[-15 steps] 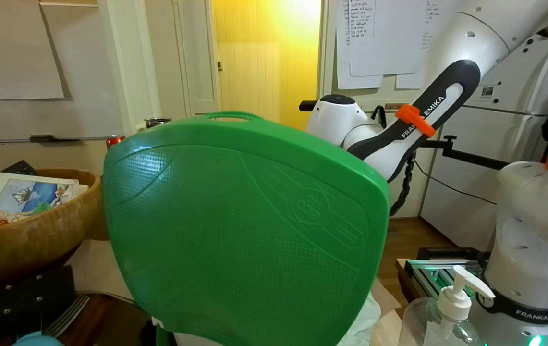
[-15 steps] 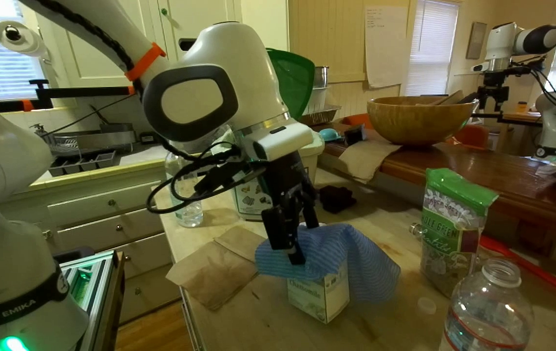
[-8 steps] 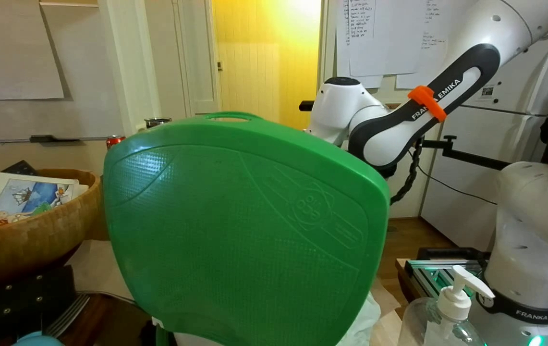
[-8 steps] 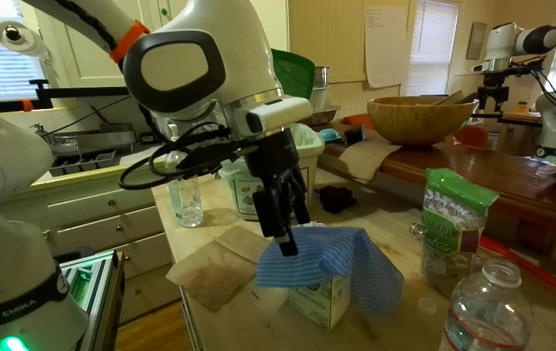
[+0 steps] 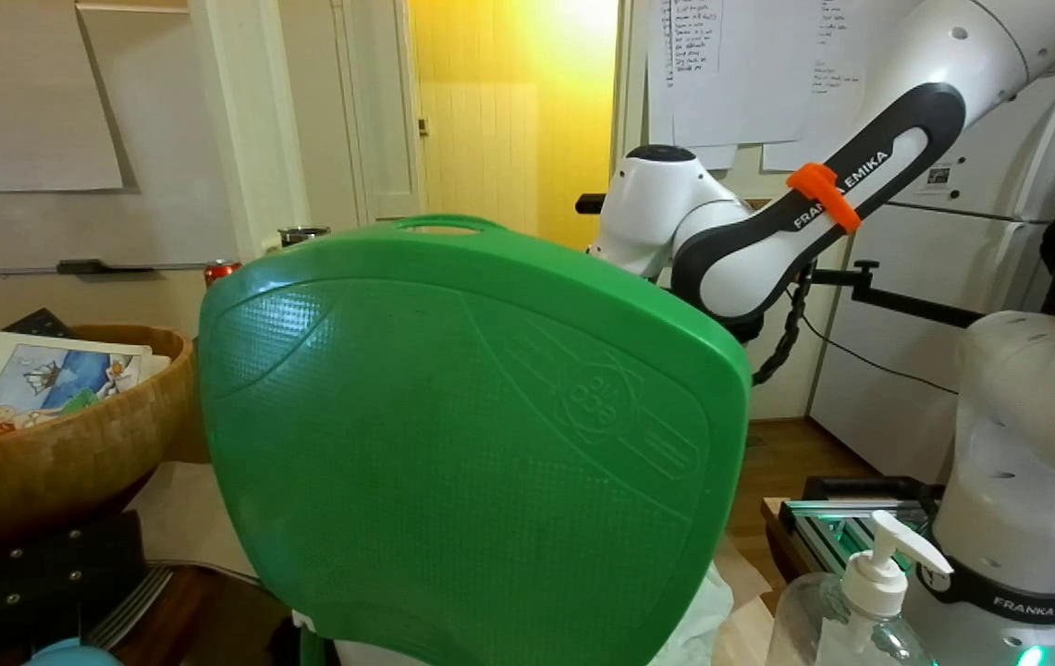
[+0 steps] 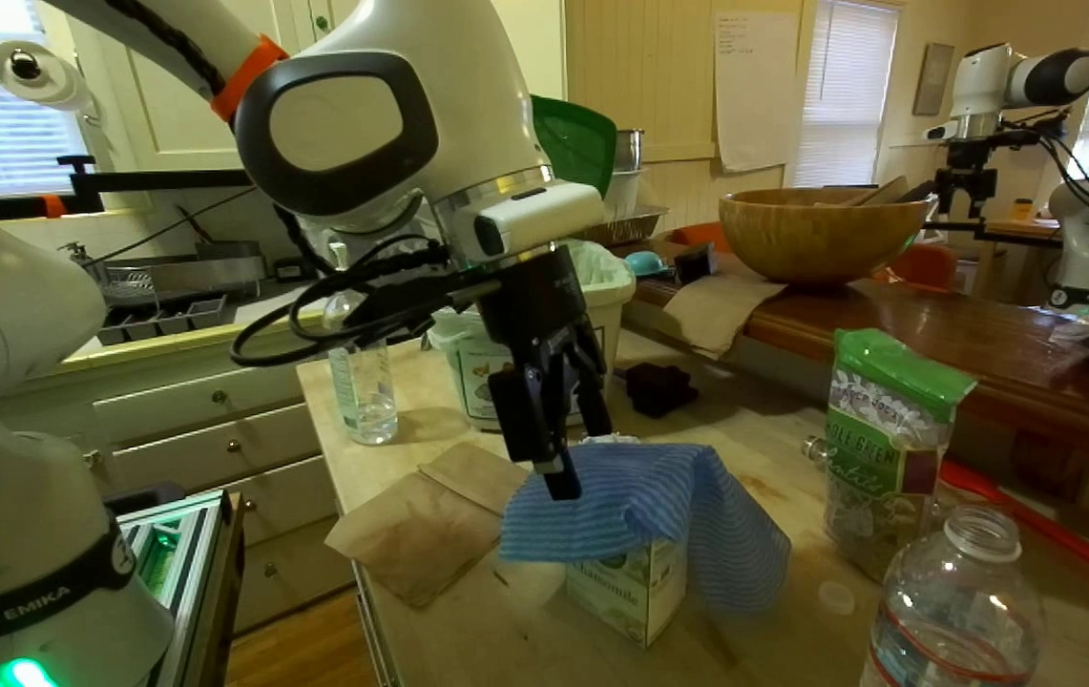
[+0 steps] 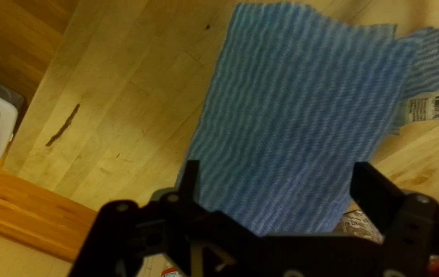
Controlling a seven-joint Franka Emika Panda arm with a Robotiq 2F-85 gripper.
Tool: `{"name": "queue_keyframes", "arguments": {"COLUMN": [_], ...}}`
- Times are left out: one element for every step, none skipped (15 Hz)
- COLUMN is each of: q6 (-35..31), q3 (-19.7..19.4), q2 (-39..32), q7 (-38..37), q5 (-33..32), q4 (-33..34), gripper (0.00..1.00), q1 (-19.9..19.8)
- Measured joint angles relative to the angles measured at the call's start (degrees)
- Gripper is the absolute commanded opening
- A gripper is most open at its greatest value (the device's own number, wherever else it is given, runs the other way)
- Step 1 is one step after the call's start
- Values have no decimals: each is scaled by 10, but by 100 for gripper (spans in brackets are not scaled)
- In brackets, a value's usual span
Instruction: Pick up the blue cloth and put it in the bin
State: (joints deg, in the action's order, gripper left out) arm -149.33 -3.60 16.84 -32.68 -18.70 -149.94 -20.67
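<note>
The blue striped cloth lies draped over a chamomile tea box, with one end hanging down beside it. My gripper points down just over the cloth's near edge. In the wrist view the gripper is open, its fingers wide apart, and the cloth spreads out below between them. Whether a fingertip touches the cloth I cannot tell. Behind the gripper stands the whitish bin, partly hidden by the arm, with a liner inside. Its raised green lid fills the middle of an exterior view, where cloth and gripper are hidden.
Brown paper lies left of the cloth. A pump bottle stands by the bin, and a dark bundle sits right of it. Farther right are a green lentil bag and a clear bottle. A wooden bowl rests on the counter.
My gripper has risen slightly and drawn back to the left in an exterior view, mostly in the earlier half second. The cloth and box have shifted a little; the cloth's hanging end sits lower.
</note>
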Motion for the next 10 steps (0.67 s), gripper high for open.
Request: {"name": "queue_keyframes", "arguments": {"q6": [0,0,-1,0,0,2,3,4,4,4], "q3": [6,12,19,25,30,34,37,40,41,42], "q2": [0,-1,-2,-4,-7,-10,-13,-16,-19,-22], "q7": [-6,-11,-16,-24,-32,-39,-46,-53,-61,-68], "q5": [0,0,-2,-9,-19,-30,-42,-54,-66,-76], "q4": [0,0,0,0,0,0,0,0,0,0], "gripper": [100,100,100,100,100,100,100,100,100,100], "q1": [0,1,1,1,0,0,0,0,0,0]}}
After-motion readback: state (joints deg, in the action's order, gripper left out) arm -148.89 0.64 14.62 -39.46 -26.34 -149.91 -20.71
